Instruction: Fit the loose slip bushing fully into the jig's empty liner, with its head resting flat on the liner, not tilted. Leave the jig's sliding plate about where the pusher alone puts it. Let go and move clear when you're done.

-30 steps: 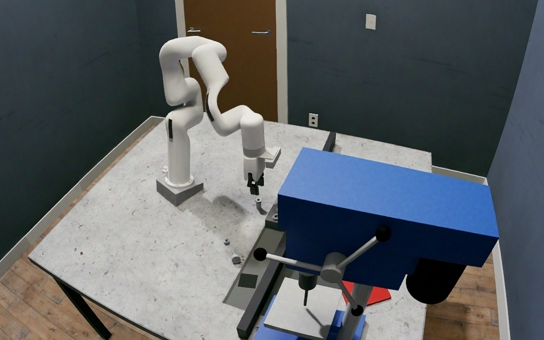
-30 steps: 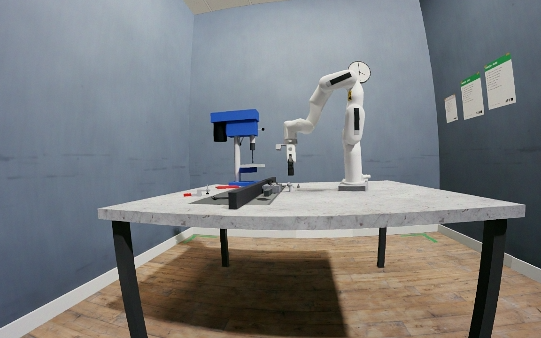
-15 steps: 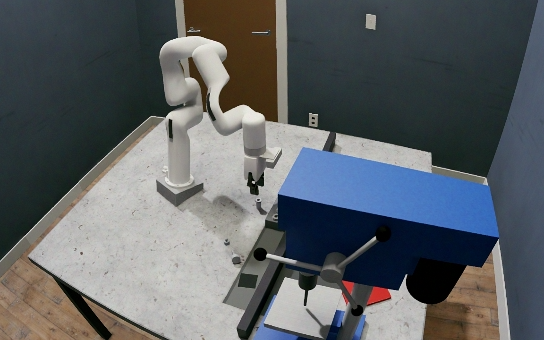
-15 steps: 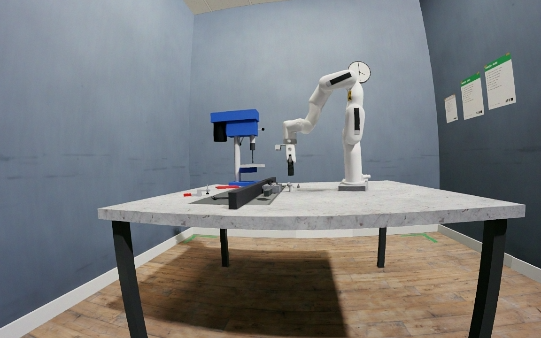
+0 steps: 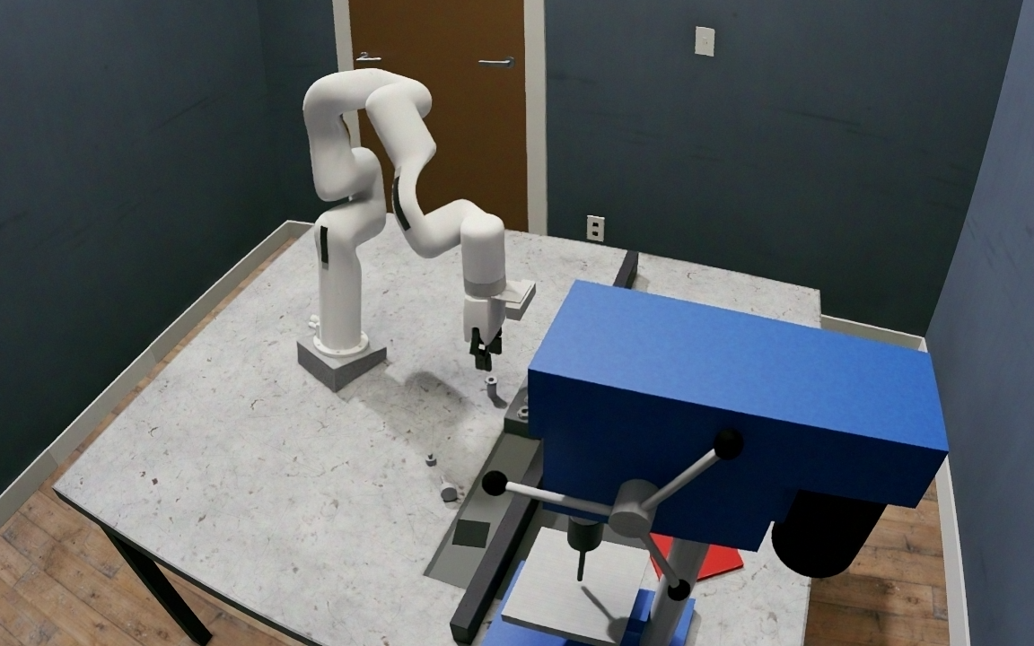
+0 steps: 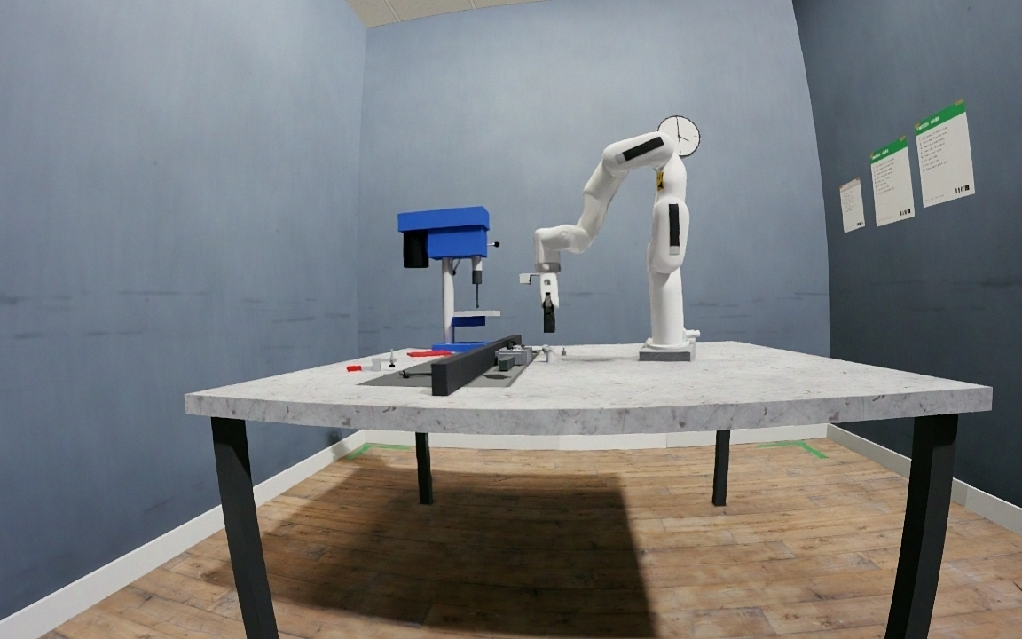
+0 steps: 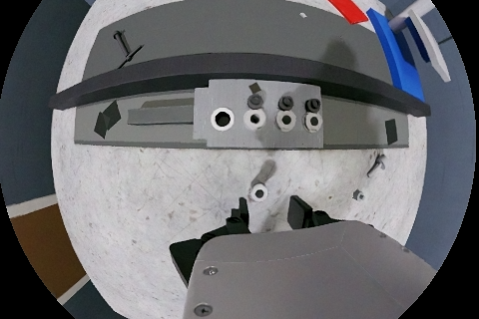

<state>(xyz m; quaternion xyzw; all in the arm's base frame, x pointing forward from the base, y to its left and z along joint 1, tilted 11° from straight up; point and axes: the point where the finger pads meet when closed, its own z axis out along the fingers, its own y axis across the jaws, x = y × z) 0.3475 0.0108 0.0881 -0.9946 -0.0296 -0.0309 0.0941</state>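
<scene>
Black claw (image 5: 484, 358) (image 6: 548, 319) (image 7: 267, 209) hangs, partly parted and holding nothing, above the upright bushing (image 5: 491, 384) (image 7: 258, 192).

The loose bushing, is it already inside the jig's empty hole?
No, the loose bushing stands on the table, outside the jig.

Loose bushing (image 5: 491, 380) (image 7: 258, 192) on the table (image 5: 248, 449) (image 6: 601, 417) (image 7: 150, 184) (upright), between robot base (image 5: 333, 377) (image 6: 665, 356) and jig (image 5: 517, 425) (image 6: 514, 351) (image 7: 269, 137).
</scene>
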